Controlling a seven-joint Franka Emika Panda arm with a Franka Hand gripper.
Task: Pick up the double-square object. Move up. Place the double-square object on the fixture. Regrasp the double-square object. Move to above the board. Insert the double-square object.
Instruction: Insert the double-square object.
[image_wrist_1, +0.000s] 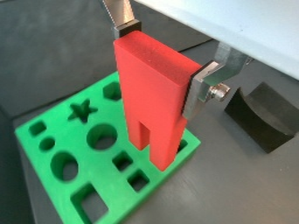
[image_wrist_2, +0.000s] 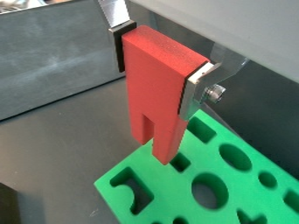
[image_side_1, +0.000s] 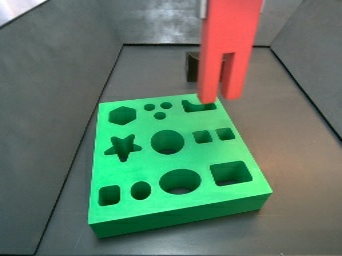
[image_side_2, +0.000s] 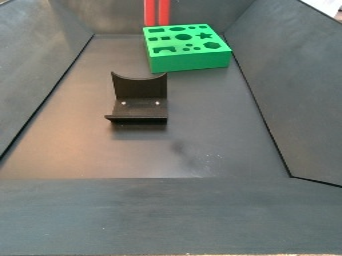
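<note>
The double-square object (image_wrist_1: 155, 96) is clamped, prongs down, in the gripper (image_wrist_1: 163, 59) above the board (image_side_1: 174, 155); prongs should be aligned with the matching cut-out before lowering.

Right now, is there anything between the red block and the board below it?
Nothing visible. The gripper holds the red block upright, prongs down, over the board, and only the board shows beneath the prongs. The fixture stands well aside.

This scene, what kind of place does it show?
Probably a robot test cell for peg insertion: a dark walled bin, a green board with shaped holes, a fixture, and a gripper holding the red double-square object above the board.
</note>
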